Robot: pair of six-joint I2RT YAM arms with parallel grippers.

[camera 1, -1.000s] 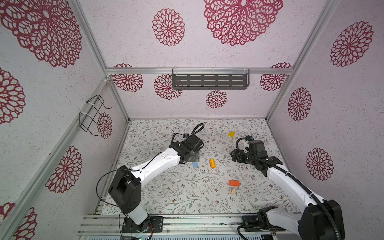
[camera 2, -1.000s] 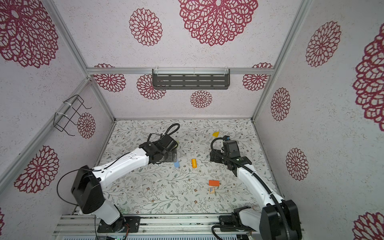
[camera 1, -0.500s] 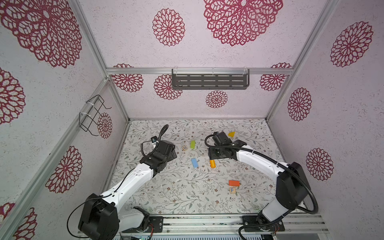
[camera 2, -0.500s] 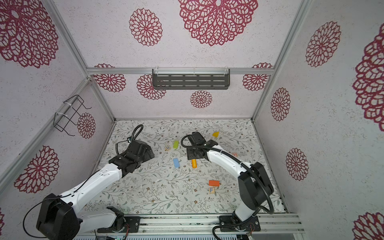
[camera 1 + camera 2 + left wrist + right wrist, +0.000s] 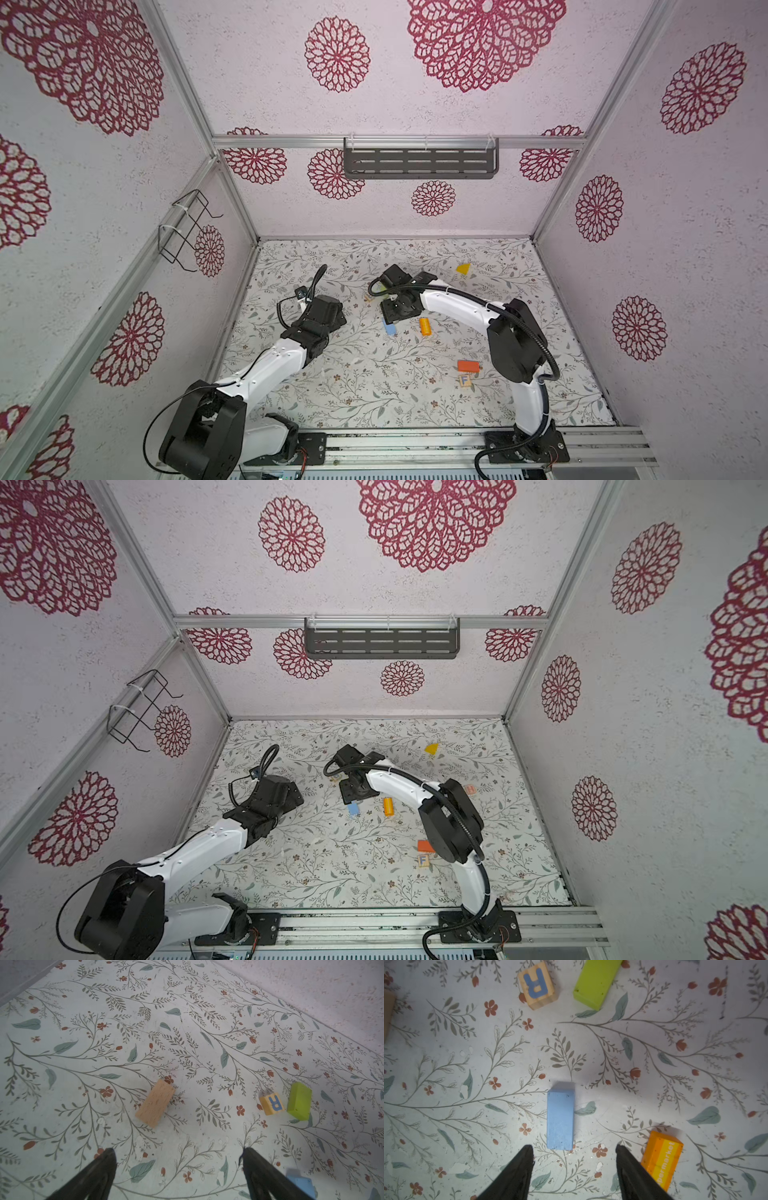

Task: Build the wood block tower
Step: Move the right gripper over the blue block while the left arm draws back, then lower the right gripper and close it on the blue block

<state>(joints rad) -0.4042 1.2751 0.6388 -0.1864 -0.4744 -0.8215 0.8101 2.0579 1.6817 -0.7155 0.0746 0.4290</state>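
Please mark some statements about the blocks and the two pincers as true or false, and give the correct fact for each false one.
1. The blue block lies flat on the table, and no pincer holds it. True.
2. The lime-green block is stacked on the R cube. False: both rest on the table side by side, with a gap between them.
3. The left pincer is shut on the tan block. False: it is open and empty, and the tan block lies on the table ahead of it.
4. The orange block has printed letters on one face. True.
5. The right pincer is open. True.
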